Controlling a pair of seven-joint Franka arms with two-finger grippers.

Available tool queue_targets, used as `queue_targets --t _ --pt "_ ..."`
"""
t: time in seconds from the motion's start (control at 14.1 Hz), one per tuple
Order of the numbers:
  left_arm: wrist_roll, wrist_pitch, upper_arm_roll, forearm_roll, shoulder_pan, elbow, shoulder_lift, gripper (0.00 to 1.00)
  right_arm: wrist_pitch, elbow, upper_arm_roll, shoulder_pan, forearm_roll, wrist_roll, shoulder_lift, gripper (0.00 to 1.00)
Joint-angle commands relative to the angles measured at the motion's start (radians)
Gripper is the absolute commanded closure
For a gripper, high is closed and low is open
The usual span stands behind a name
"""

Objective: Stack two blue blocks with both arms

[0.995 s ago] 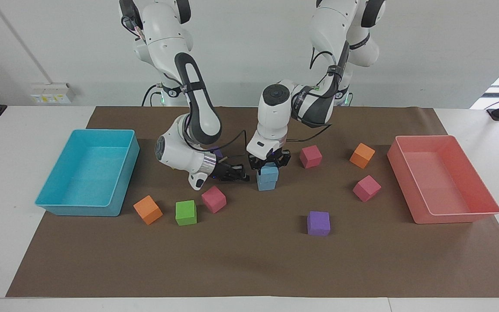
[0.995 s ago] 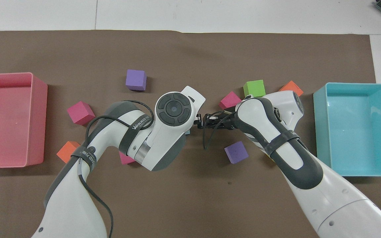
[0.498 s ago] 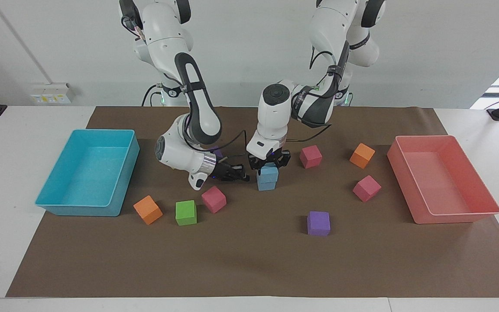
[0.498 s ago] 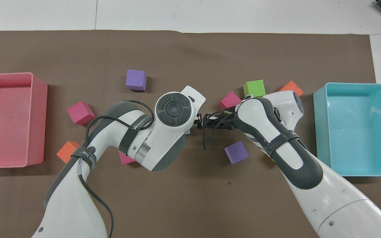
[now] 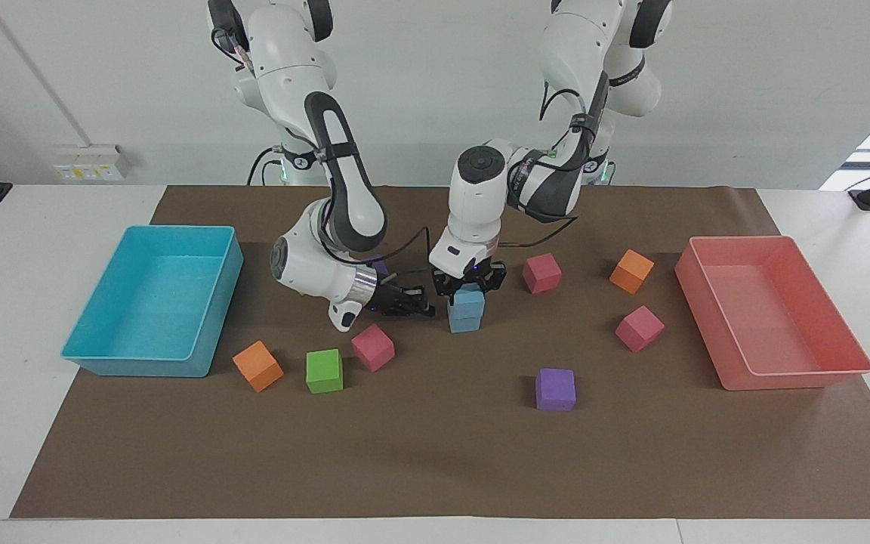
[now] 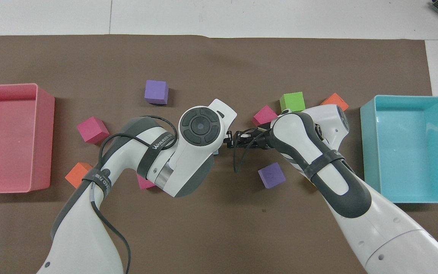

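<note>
Two blue blocks are stacked near the middle of the brown mat [image 5: 435,453] on the counter [image 5: 50,211]. The upper blue block [image 5: 468,301] sits squarely on the lower blue block [image 5: 465,324], edges roughly aligned.

My left claw [image 5: 470,285] points straight down over the stack and is clamped on the upper blue block, its fingers pressed to the block's sides near the top. In the overhead view the left arm's wrist covers the stack almost entirely; only a sliver of blue shows at its edge.

My right claw [image 5: 414,304] slants about halfway between straight down and level, low over the mat, just beside the stack on the side toward the right arm's end of the counter. Its fingertips are closed together with nothing between them, and they stand apart from the blocks by a narrow gap. In the overhead view the right claw [image 6: 238,139] shows as a dark tip between the two wrists.

Other items:
- cyan tray [image 5: 208,302] at the right arm's end, pink tray [image 5: 805,374] at the left arm's end.
- a magenta cube [image 5: 372,347], a green cube [image 5: 325,371] and an orange cube [image 5: 257,366] lie farther from the robots than my right claw.
- a purple cube [image 5: 555,389] lies farther from the robots than the stack.
</note>
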Motion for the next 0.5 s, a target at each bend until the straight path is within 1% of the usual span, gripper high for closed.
queue_targets --t 0.0,0.28,0.43 --pt "-0.004 -0.001 0.004 0.020 -0.007 -0.017 -0.010 0.88 0.005 -0.018 0.009 -0.013 0.036 -0.043 -0.010 1.00" --pt "-0.004 -0.011 0.004 0.018 -0.007 -0.028 -0.013 0.87 0.006 -0.018 0.009 -0.013 0.036 -0.042 -0.010 1.00" --pt "-0.004 -0.018 0.004 0.020 -0.007 -0.028 -0.015 0.84 0.005 -0.018 0.009 -0.013 0.036 -0.042 -0.010 1.00"
